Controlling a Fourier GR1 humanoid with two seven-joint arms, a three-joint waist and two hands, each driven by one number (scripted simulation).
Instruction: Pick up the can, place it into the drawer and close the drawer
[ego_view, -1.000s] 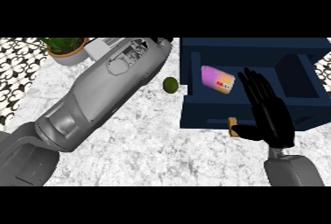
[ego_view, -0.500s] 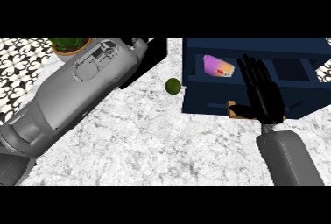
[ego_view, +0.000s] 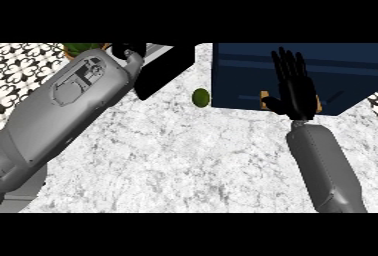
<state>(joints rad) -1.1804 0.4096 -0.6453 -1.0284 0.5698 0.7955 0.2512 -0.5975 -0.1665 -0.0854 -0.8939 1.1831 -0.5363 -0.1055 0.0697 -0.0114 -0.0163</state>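
The dark blue drawer (ego_view: 244, 75) fills the upper right of the head view, and only its flat blue faces show. No part of the can is in sight. My right hand (ego_view: 294, 87) lies flat against the drawer's front with straight fingers pointing away from me, covering the middle of a tan handle (ego_view: 263, 96). My left forearm (ego_view: 74, 105) crosses the left side. Only a dark bit of my left hand (ego_view: 130, 50) shows at the top edge.
A small green round fruit (ego_view: 200, 97) lies on the marble counter (ego_view: 184, 160) just left of the drawer. A black slanted panel (ego_view: 164, 70) sits beside my left wrist. A potted plant (ego_view: 80, 47) peeks in at the top left, by a patterned floor.
My right hand has moved forward against the drawer front. The drawer has slid inward, and the pink can seen inside it earlier is out of sight. The left arm moved left and back toward me.
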